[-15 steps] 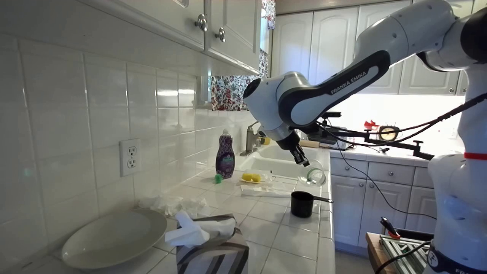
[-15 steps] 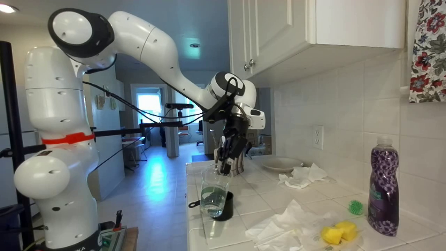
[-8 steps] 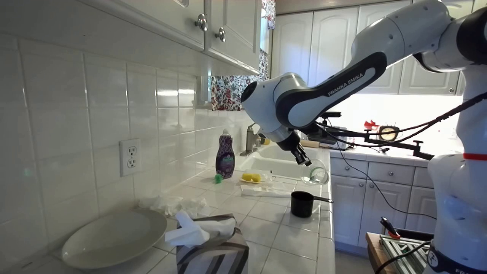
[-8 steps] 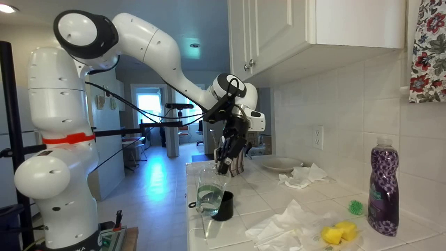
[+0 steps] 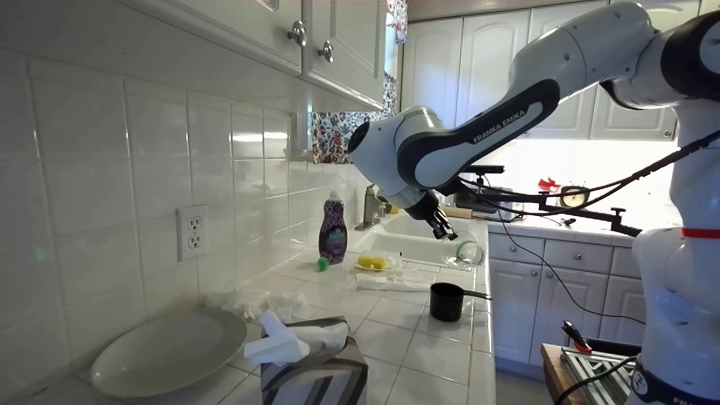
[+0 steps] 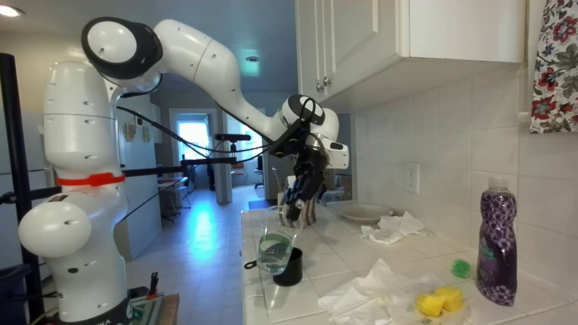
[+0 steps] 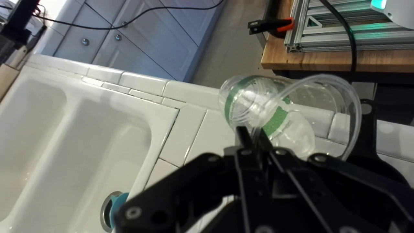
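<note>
A clear plastic cup with a green band (image 7: 275,121) is pinched at its wall by my gripper (image 7: 252,131), whose fingers are shut on it. In both exterior views the cup (image 6: 274,246) hangs tilted above the counter, and clear liquid seems to lie in its lower end. My gripper (image 5: 445,233) reaches down at a slant to the cup (image 5: 469,253). Close below stands a black measuring cup (image 5: 447,302), upright near the counter edge. In an exterior view the clear cup partly overlaps the black cup (image 6: 292,271); in the wrist view its handle (image 7: 367,129) shows at right.
A white double sink (image 7: 106,139) adjoins the counter. Around stand a purple soap bottle (image 6: 496,243), yellow sponge pieces (image 6: 438,301), a green spiky ball (image 6: 461,268), crumpled paper (image 6: 361,293), a striped tissue box (image 5: 315,371) and a plate (image 5: 169,351).
My gripper and the held cup have risen slightly, with the cup still tilted. The arm's upper links have swung a little. The black cup and other counter items have stayed put.
</note>
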{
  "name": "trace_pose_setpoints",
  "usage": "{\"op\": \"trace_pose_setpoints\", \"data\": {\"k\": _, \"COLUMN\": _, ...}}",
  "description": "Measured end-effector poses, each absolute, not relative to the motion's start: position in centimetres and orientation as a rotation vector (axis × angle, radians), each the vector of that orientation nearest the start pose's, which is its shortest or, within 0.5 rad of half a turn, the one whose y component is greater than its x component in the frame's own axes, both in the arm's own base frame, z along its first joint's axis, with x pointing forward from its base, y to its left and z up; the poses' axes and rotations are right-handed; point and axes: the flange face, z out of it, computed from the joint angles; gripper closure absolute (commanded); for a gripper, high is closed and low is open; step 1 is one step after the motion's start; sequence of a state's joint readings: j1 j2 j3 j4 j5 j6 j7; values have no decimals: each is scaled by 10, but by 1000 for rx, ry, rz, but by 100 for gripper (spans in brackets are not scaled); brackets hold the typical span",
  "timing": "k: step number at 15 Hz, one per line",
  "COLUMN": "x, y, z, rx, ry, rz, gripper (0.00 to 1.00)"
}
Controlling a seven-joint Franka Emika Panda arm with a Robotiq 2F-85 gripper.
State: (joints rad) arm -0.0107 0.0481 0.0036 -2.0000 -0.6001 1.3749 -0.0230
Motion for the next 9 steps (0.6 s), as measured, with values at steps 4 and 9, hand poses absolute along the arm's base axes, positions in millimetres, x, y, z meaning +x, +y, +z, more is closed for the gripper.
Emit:
{"op": "trace_pose_setpoints", "data": {"k": 4, "x": 494, "y": -68, "z": 422, "rx": 2373, "ry": 142, "rz": -865, "gripper": 94}}
{"op": "trace_pose_setpoints", "data": {"k": 9, "x": 494, "y": -67, "z": 420, "rx": 2372, "ry": 146, "rz": -865, "gripper": 94}}
